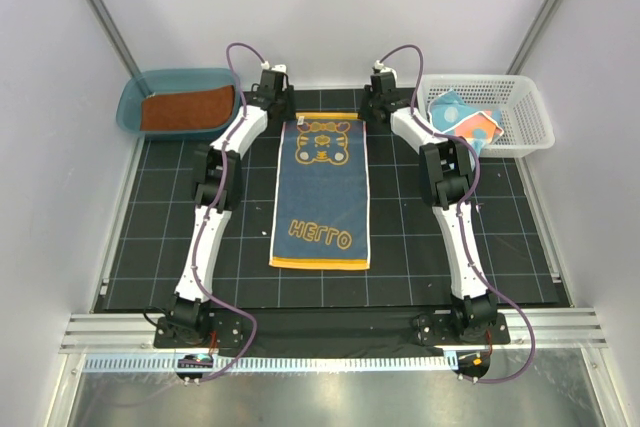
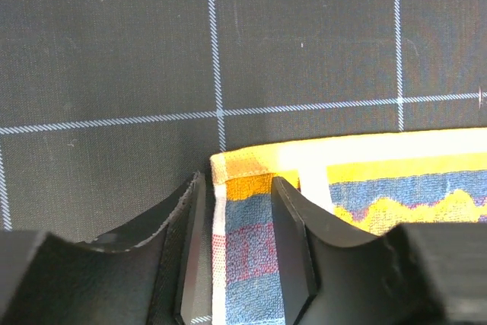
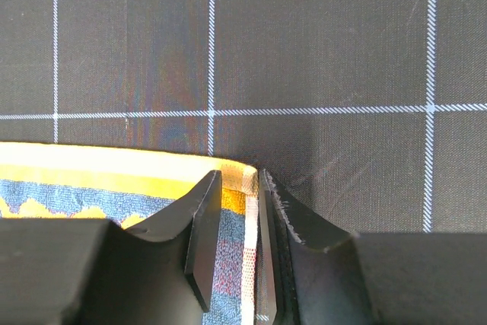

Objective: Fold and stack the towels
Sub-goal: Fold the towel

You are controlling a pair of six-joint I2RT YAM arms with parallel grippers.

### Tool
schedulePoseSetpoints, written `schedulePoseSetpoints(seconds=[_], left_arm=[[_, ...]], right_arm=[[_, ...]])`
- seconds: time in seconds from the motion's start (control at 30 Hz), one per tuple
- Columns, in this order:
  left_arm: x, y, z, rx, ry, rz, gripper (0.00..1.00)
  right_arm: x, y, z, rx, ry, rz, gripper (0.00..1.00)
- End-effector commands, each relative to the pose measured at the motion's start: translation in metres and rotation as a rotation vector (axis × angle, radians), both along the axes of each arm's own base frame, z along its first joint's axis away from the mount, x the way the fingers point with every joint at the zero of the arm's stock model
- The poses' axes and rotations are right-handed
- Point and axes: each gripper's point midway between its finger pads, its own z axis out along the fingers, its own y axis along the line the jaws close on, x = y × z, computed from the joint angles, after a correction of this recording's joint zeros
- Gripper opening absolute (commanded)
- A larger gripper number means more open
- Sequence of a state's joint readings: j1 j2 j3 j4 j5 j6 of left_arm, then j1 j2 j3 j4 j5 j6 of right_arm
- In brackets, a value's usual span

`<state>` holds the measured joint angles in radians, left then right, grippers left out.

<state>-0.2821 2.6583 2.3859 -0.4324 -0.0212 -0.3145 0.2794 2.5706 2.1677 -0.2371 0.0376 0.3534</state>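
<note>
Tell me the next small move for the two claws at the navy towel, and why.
Probably close both fully before lifting: the left claw and right claw each straddle a far corner of the navy towel, which lies flat; the left's jaws stand visibly apart.

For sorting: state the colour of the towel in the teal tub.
Rust-brown towel; best in the top external view.

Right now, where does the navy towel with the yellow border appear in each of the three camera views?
Top external: the navy towel lies flat, lengthwise, in the middle of the black grid mat.
Left wrist: only one corner shows, at lower right.
Right wrist: only one corner shows, at lower left.
Shared landmark: the yellow border at the towel's far end, seen in all three.
</note>
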Motion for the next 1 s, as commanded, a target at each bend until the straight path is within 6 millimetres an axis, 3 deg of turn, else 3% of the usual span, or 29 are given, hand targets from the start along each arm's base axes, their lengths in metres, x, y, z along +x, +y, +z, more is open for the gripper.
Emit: schedulePoseSetpoints(seconds=[0.0, 0.5, 0.7, 0.97], left_arm=[[0.003, -0.01, 0.008, -0.039, -0.01, -0.03, 0.43], [0.003, -0.011, 0.009, -0.06, -0.028, -0.019, 0.22], [0.007, -0.012, 0.023, -0.086, -0.072, -0.004, 0.16], [0.013, -0.012, 0.062, -0.117, -0.174, 0.007, 0.11]], right_arm=[[-0.006, 0.009, -0.008, -0.01, 0.033, 0.039, 0.32], [-0.003, 0.01, 0.002, -0.005, 0.005, 0.043, 0.19], [0.001, 0.009, 0.019, 0.001, -0.041, 0.034, 0.1], [0.013, 0.005, 0.048, 0.007, -0.12, 0.002, 0.06]])
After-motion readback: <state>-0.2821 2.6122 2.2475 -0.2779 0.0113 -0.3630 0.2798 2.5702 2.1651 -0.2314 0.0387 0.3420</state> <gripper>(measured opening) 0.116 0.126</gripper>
